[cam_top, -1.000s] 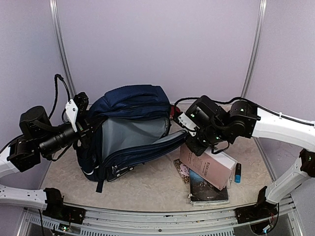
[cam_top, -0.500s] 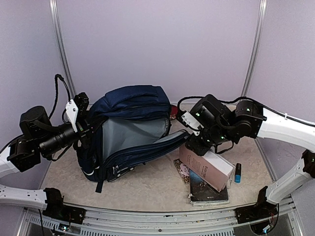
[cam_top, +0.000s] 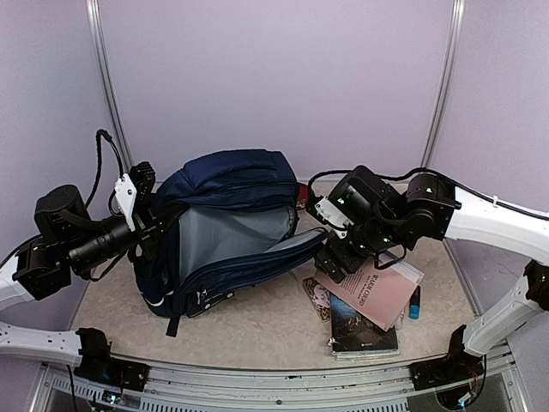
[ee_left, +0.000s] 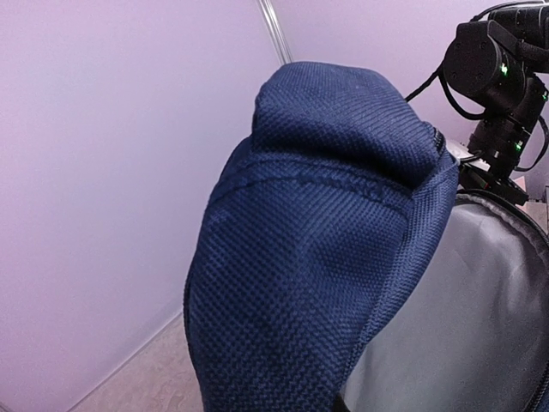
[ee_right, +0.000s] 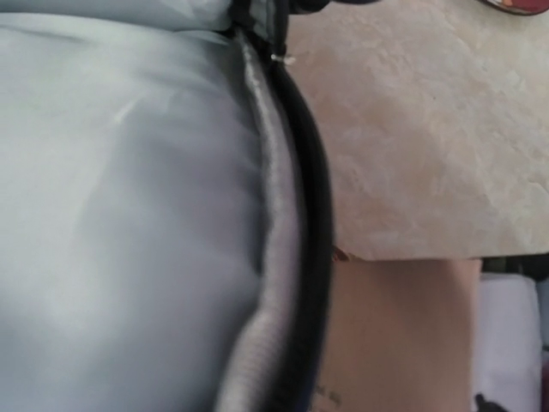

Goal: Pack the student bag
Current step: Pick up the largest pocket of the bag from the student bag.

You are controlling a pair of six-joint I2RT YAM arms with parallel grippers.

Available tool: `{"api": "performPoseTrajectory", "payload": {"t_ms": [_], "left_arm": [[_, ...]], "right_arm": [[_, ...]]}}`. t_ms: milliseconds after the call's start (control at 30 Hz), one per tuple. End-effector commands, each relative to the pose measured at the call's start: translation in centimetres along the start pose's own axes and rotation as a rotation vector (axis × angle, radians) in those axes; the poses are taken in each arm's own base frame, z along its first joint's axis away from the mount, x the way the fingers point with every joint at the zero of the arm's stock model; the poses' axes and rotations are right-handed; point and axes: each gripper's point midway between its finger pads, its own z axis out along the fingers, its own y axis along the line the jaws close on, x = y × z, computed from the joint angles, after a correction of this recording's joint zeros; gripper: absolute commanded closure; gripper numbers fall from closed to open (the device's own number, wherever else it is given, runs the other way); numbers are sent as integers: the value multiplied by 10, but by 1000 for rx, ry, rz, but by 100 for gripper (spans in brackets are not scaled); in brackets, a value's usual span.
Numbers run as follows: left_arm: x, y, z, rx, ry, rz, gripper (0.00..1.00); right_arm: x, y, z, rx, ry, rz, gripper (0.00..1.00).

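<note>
One student bag (cam_top: 223,184) open mid-counter, one pink book (cam_top: 382,292) lying by open right gripper (cam_top: 333,257), one dark book (cam_top: 360,330) beneath, left gripper (cam_top: 148,225) jaws hidden, cannot tell

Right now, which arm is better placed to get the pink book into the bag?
Right. The right fingers are open by the pink book beside the student bag opening, while the left fingers are holding its rim open.

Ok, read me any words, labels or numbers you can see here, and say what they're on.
On the pink book: dark title lines on the cover, too small to read.
On the dark book beneath it: nothing readable.
On the student bag: no label or brand shows.
So no text here can be quoted.
</note>
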Motion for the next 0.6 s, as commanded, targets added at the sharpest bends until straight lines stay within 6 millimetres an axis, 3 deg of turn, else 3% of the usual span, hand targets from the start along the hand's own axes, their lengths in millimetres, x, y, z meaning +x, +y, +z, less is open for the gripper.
{"api": "performPoseTrajectory", "payload": {"t_ms": [0,167,567], "left_arm": [[-46,18,-10,-52,-142,-18,100],[-47,18,-11,-50,-142,-17,100],[-36,18,-3,-64,-115,-79,100]], "right_arm": [[-7,3,-10,-23,-40,2,2],[-4,-2,-15,-18,-65,19,2],[-1,18,-12,-132,-79,27,8]]}}
